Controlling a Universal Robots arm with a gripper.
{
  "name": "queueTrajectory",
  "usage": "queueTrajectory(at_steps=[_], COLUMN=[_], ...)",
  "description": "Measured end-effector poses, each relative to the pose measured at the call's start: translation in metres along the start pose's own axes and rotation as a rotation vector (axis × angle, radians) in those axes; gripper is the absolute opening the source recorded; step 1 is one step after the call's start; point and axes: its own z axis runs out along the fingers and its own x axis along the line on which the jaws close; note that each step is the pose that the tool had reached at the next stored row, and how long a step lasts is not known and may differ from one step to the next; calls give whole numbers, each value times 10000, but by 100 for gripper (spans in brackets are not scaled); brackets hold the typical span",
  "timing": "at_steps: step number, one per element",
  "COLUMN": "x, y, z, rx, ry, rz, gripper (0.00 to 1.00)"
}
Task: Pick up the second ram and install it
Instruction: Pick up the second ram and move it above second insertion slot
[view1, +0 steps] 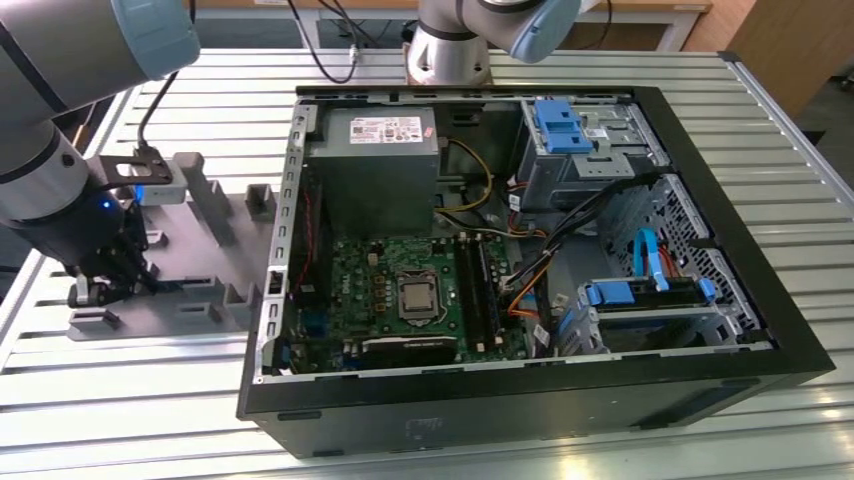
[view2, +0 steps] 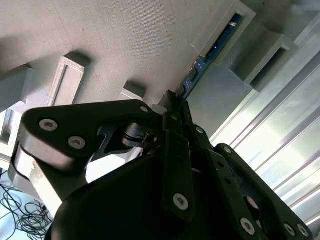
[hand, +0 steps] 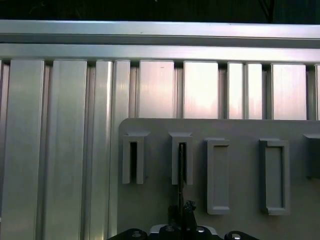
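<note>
The second ram (view2: 212, 49) is a slim blue-green stick standing on edge in a slot of the grey holder (view2: 125, 45). In the first wrist view the second ram (hand: 181, 167) shows edge-on as a thin dark line inside a slot. My gripper (view2: 172, 102) has its black fingers drawn together by the stick's near end, and the gripper (hand: 183, 210) sits right at the board's edge. In the exterior view the gripper (view1: 114, 285) hangs low over the holder (view1: 200, 250), at the exterior view's left of the open computer case (view1: 787, 340). The motherboard's black memory slots (view1: 478, 290) lie inside the case.
The holder (hand: 240, 190) has several upright slotted blocks around the gripper. It rests on a ribbed aluminium table (view1: 107, 400). Inside the case are a grey power supply (view1: 380, 160), bundled cables (view1: 534, 270) and bright-blue drive latches (view1: 561, 125). The arm's base (view1: 447, 45) stands behind the case.
</note>
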Motion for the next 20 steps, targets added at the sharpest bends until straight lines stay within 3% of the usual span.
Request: queueTrajectory(at_steps=[6,11,20], x=[0,-1,-9], y=[0,0,0], z=[-2,-58,-292], rx=[1,0,0], ry=[0,0,0], rz=[-6,-5,-5], gripper=[14,14,14])
